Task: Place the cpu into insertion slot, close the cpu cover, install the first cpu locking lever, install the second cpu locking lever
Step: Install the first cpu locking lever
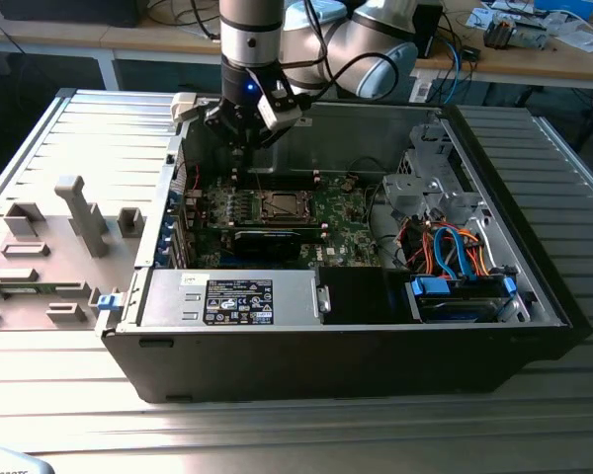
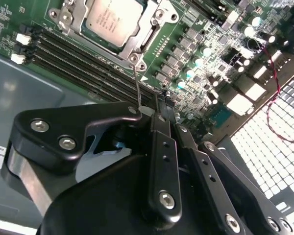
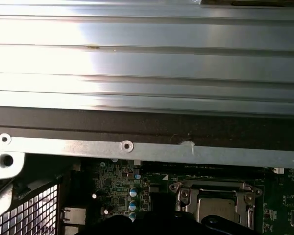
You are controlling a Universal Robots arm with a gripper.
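The cpu [image 2: 112, 19] lies flat in the insertion slot [image 1: 280, 205], its silvery top showing through the window of the cpu cover [image 2: 137, 46], which is down over it. A thin wire locking lever [image 2: 137, 85] rises from the socket's corner to my gripper [image 2: 160, 105]. The black fingers [image 2: 159, 132] stand close together, shut on the lever's end. In the exterior view my gripper [image 1: 239, 158] hangs inside the open computer case, just behind the socket. The first wrist view shows the cover [image 3: 213, 188] and the cpu [image 3: 215, 208] below the case wall.
Long black memory slots [image 2: 78, 63] run beside the socket. A silvery box with a black label [image 1: 239, 301] sits at the case front, with blue cables [image 1: 455, 247] at the exterior view's right. The metal case wall [image 3: 147, 49] stands close behind. A grey fixture [image 1: 49, 247] lies outside.
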